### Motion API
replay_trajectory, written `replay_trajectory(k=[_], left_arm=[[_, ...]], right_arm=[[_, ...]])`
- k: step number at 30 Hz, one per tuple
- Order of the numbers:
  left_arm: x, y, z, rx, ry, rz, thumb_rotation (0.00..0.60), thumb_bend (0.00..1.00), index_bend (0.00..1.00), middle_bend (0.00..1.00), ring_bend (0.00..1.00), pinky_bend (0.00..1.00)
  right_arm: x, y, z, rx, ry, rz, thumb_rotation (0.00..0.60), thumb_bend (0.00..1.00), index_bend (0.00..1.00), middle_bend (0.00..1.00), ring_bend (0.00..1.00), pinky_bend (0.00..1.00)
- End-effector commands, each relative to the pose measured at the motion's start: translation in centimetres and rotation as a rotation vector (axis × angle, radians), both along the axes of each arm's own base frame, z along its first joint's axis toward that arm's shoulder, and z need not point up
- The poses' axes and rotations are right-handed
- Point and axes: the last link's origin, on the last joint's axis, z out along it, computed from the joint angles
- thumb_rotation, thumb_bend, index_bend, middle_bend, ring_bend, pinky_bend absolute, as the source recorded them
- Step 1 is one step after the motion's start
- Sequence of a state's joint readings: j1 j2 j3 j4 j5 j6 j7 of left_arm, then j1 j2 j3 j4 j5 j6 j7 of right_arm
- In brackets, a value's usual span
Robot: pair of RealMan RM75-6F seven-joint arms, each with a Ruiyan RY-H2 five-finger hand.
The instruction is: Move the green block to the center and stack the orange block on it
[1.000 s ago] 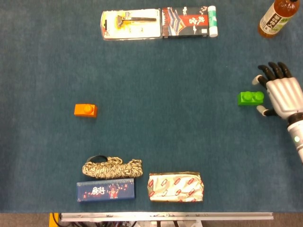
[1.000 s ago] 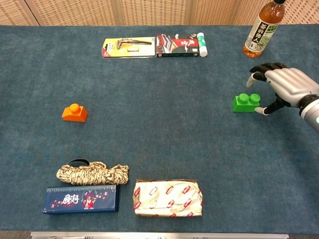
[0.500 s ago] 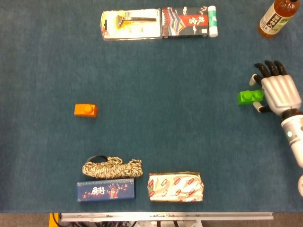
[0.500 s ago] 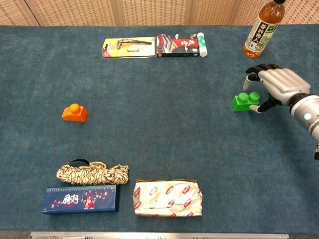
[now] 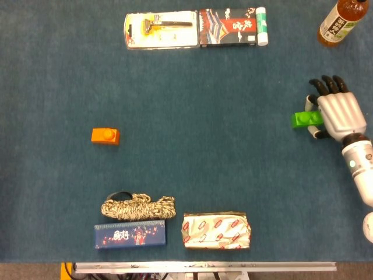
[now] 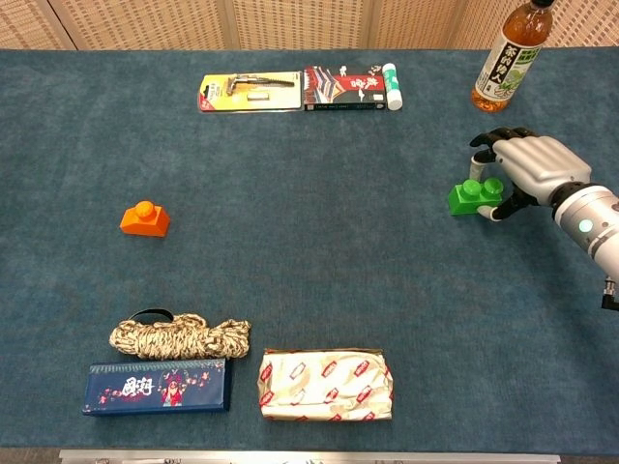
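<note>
The bench carries the right hand, fingers spread and curled around the green block, thumb at its near side; a firm grip cannot be told. Since the earlier frame the hand has closed in. The orange block lies well apart. The green block looks light, stiff and slick: pinch its long sides.
</note>
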State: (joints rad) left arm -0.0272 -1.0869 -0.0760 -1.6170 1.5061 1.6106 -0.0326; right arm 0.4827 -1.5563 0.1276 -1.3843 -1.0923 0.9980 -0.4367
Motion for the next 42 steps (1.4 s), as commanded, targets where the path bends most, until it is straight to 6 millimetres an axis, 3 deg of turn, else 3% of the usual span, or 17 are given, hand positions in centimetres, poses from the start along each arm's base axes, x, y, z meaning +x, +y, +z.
replay_trajectory(k=[1,12,24,32,42], left_arm=[[0.0,0.0,0.0,0.003,-0.007,0.000,0.600,0.28,0.27,0.15,0.03,0.25],[0.0,-0.3,0.6,0.019,-0.008,0.002,0.600,0.28,0.28,0.16,0.03,0.25],[-0.8,-0.5,0.1,-0.011,0.089,0.041,0.600,0.28,0.28,0.15,0.03,0.25],[-2.3,-0.8,0.8,-0.025,0.141,0.080,0.600,0.28,0.28,0.13,0.03,0.25],[-3.7,-1.8,2.1,-0.022,0.137,0.106,0.600,0.28,0.28,0.13,0.03,0.25]], right_arm=[[0.1,0.0,0.1,-0.023,-0.006,-0.002,0.600,0.30,0.67,0.19,0.00,0.02],[1.2,0.1,1.6,-0.011,-0.059,-0.009,0.600,0.37,0.70,0.20,0.00,0.02],[5.0,0.0,4.0,-0.012,-0.053,0.058,0.600,0.37,0.70,0.20,0.00,0.02],[9.5,-0.6,2.6,0.035,-0.028,0.111,0.600,0.37,0.70,0.20,0.00,0.02],[15.9,-1.0,-0.6,0.084,-0.008,0.190,0.600,0.37,0.70,0.20,0.00,0.02]])
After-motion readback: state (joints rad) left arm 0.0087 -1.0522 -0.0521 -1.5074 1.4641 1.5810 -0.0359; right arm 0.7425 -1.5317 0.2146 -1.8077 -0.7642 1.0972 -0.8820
